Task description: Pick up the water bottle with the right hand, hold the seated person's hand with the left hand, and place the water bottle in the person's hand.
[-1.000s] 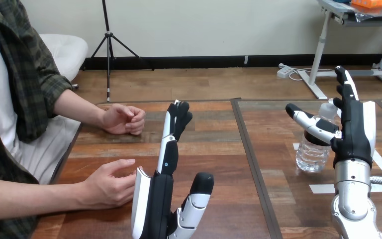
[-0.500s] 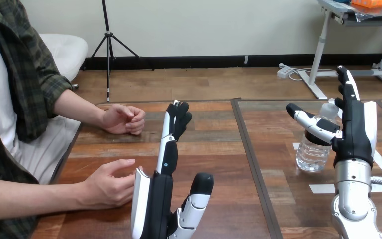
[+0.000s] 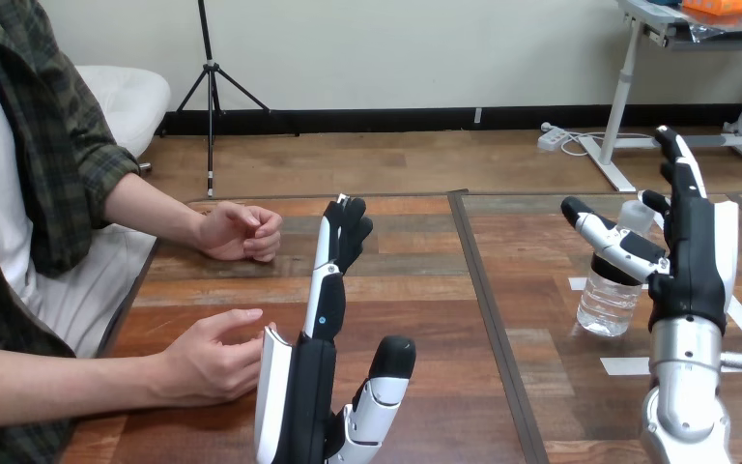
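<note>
On the table (image 3: 406, 280): one water bottle (image 3: 607, 305), two person's hands (image 3: 240, 232); left hand (image 3: 311, 382), right hand (image 3: 696, 253) spread wide.

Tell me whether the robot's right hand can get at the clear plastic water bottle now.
Probably yes: the open right hand stands beside the clear plastic water bottle, thumb across its neck, nothing between them.
</note>
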Robot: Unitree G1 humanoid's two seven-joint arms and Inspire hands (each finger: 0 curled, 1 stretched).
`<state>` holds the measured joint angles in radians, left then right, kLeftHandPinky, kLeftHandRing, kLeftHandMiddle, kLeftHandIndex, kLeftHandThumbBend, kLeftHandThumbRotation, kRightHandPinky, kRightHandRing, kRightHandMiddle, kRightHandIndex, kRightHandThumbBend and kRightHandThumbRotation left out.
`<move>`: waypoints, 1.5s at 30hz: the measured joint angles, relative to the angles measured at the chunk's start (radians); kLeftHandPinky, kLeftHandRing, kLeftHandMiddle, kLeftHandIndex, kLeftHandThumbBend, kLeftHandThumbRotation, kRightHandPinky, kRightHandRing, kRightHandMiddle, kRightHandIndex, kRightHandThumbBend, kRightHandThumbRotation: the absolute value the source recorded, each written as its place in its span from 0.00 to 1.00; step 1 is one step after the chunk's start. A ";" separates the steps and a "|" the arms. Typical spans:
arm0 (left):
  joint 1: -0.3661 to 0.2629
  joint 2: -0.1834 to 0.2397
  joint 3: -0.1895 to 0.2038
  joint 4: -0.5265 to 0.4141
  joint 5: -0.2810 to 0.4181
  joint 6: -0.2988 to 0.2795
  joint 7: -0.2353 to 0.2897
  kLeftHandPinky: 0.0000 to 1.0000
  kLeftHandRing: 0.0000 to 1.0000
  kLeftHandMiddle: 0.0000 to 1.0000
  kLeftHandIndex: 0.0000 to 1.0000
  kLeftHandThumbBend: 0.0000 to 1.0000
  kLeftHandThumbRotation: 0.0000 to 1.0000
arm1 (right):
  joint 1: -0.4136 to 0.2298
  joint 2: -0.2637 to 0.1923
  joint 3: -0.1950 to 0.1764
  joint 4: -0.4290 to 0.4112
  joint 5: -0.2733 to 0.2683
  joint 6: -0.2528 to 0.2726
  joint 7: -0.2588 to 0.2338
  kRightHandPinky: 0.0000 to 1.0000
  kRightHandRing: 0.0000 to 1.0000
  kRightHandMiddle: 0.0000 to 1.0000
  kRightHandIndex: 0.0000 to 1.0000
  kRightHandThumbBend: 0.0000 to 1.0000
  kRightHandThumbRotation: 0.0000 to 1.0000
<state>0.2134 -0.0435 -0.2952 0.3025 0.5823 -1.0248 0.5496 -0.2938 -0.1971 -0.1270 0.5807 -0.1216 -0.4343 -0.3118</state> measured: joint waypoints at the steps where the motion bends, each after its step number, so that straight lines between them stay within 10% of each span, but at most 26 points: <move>1: 0.000 0.000 0.000 0.000 0.000 0.000 0.000 0.90 0.92 0.95 1.00 0.53 1.00 | 0.003 0.003 -0.001 0.000 0.004 -0.012 0.000 0.90 0.97 0.97 0.92 0.63 0.00; 25: 0.001 0.000 0.000 0.000 -0.003 0.000 -0.005 0.92 0.94 0.97 1.00 0.53 1.00 | 0.021 0.041 -0.007 0.014 0.053 -0.302 0.032 0.87 0.93 0.93 0.87 0.54 0.00; 45: 0.000 0.000 -0.001 0.000 -0.005 0.000 -0.009 0.93 0.94 0.97 1.00 0.54 1.00 | 0.020 0.043 -0.022 0.023 0.044 -0.376 0.002 0.88 0.94 0.93 0.87 0.54 0.00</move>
<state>0.2137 -0.0435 -0.2958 0.3026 0.5774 -1.0251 0.5406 -0.2742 -0.1539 -0.1494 0.6037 -0.0773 -0.8101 -0.3100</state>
